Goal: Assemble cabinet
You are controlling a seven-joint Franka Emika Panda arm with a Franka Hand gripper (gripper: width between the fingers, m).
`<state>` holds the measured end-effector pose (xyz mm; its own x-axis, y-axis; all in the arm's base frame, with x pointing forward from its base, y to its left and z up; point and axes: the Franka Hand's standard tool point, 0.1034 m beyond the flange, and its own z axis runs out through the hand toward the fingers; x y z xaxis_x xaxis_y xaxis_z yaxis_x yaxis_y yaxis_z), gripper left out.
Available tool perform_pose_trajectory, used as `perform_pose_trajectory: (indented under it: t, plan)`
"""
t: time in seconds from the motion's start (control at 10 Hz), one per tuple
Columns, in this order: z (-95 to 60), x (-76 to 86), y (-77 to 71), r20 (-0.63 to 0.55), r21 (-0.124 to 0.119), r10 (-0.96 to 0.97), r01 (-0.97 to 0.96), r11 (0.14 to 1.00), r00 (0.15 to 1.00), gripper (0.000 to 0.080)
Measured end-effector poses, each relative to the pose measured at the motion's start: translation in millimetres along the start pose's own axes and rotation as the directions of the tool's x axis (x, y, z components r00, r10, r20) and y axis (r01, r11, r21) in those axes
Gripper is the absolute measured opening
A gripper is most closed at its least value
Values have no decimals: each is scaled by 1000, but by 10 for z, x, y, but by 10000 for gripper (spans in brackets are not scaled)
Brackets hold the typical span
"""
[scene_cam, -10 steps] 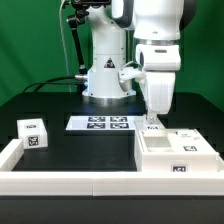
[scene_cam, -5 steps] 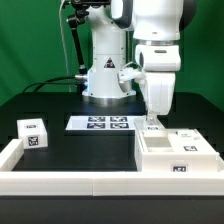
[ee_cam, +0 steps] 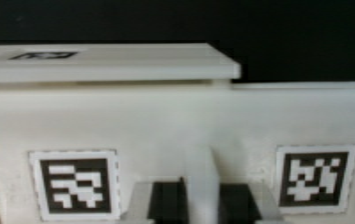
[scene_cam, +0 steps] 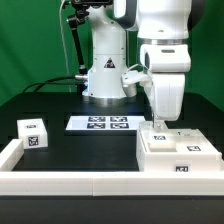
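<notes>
Exterior view: cabinet (scene_cam: 176, 152) on worktop (scene_cam: 50, 108), exterior view's right, just behind front rail (scene_cam: 70, 183). Pincer (scene_cam: 159, 124) low over its rear edge.
Wrist view: tagged cabinet wall fills frame, pincer (ee_cam: 200, 203) close against it. Clenched or released: clenched.
Advice: approach square, slow, no shoving.

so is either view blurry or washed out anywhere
exterior view: evenly lit and fairly sharp, though the white cabinet looks a bit washed out with faint edges, and there is no strong glare on the black table; wrist view: soft all over from being so close, the tags smeared, the dark hand out of focus
</notes>
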<state>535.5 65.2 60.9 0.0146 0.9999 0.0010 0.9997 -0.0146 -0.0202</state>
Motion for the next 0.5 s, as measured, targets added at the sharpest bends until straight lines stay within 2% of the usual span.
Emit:
perform_pose_trajectory:
  t: [0.1, 0.5]
  plan:
    - [-2, -12, 50, -2, -5, -18, 18, 1000, 1000, 70]
    - [-2, -23, 58, -2, -7, -27, 27, 1000, 1000, 70]
